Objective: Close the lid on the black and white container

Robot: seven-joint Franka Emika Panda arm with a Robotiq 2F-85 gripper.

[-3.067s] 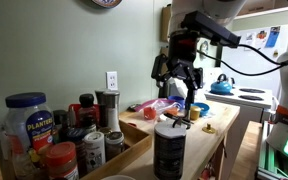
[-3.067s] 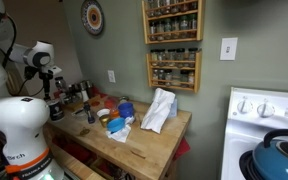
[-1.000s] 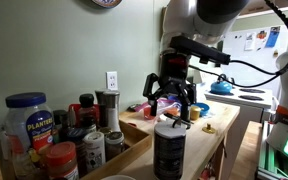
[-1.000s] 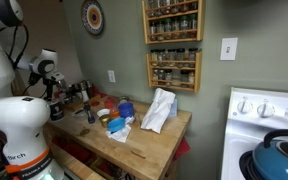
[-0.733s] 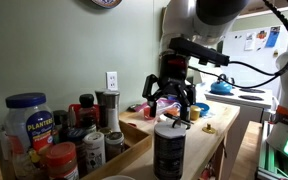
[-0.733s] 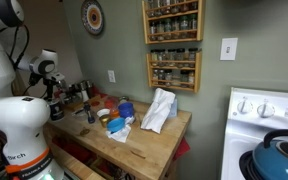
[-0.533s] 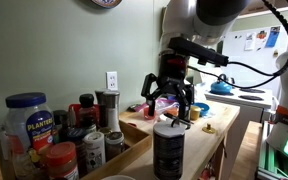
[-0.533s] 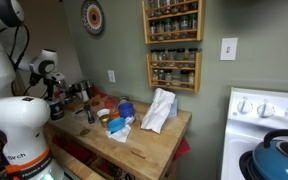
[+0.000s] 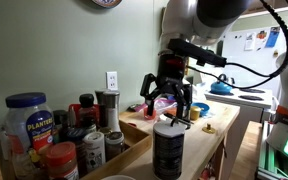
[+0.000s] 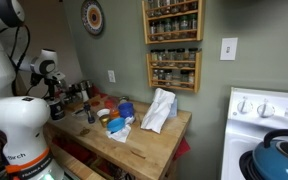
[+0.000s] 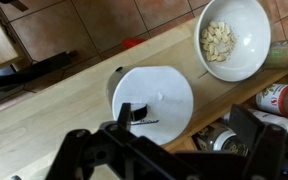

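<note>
The black ribbed container stands at the near edge of the wooden counter, with its round whitish lid on top. In the wrist view the lid fills the middle, and a small flap stands up over a dark opening near its edge. My gripper hangs just above the lid, open and empty, with its fingers spread wider than the canister. In the wrist view my gripper straddles the lid, one dark finger to the right. In the exterior view with the stove I can make out the canister beside the arm.
A white bowl of nuts sits beside the canister. Jars crowd one side: a blue-lidded Planters jar, a red-capped jar and small spice jars. A white cloth lies on the counter. A blue kettle sits on the stove.
Since three seconds ago my gripper has come down and over the canister top. In the last second it has moved a little down and sideways and it has stayed open.
</note>
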